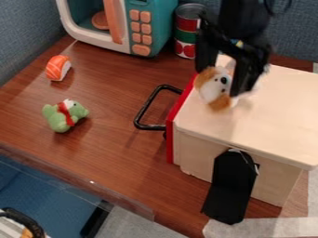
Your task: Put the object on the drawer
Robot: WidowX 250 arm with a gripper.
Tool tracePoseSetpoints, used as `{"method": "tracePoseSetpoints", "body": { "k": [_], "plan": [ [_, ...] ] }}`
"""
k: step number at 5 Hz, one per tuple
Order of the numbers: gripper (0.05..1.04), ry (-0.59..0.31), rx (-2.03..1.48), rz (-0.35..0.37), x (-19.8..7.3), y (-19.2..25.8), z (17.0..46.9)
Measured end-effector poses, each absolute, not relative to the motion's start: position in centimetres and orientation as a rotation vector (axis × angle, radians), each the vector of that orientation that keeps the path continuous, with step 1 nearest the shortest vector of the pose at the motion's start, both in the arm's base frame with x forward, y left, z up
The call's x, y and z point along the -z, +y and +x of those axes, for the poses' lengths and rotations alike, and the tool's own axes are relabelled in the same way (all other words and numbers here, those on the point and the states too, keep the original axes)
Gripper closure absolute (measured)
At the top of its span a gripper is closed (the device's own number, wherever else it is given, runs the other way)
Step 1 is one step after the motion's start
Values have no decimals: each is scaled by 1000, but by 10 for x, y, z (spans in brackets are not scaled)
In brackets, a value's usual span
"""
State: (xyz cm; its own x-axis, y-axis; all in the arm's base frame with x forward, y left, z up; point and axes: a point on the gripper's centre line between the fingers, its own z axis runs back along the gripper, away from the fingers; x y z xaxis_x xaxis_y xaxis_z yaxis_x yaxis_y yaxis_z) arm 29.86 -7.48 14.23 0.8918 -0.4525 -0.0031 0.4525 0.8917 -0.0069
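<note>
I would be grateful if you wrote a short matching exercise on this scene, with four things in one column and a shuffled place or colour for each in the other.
Column 1
1. Sushi-shaped toy
2. Green plush toy
3. Can
4. Plush dog

Column 2
A. Upright beside the toy microwave
B. At the pincer, by the red-fronted side of the wooden box
C. Orange and white, on the brown tabletop
D. Wearing a red scarf

Right pairs: 1-C, 2-D, 3-A, 4-B
</note>
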Motion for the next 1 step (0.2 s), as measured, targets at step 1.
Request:
{"method": "tracePoseSetpoints", "body": {
  "k": [1],
  "plan": [
    [83, -42, 429, -5, -183, -64, 291]
  ]
}}
